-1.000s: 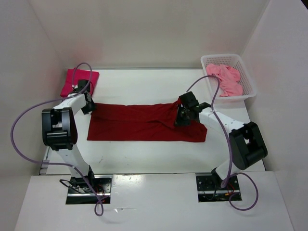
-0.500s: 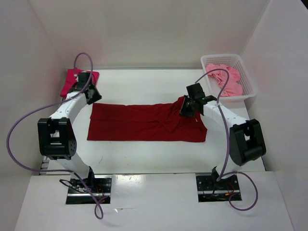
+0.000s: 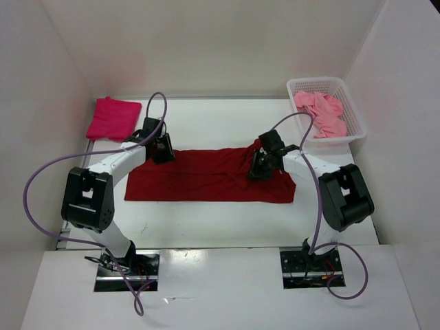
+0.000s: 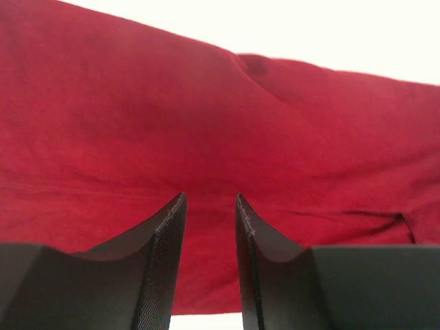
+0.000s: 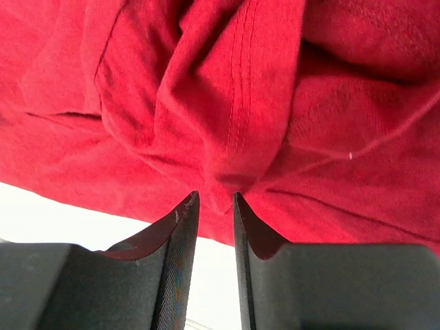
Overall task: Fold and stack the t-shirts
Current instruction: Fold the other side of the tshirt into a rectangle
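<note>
My left pincer [image 3: 163, 150] hangs over the left part of the dark red cloth t-shirt [image 3: 206, 180], jaws narrowly apart with nothing between them, placed, I judge, to take that part for a fold; my right pincer [image 5: 214, 198] stands at the bunched right end, jaws narrow, a pleat reaching their tips; whether it is nipped I cannot tell; the shirt lies flat on the white table [image 3: 206, 220], long axis left to right, rumpled end rightward

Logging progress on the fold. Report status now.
Left tool open over dark red shirt. Right tool parted, bunched fold at its tips, grip unclear. Shirt spread lengthwise, right end rumpled. Nothing blocking.
</note>
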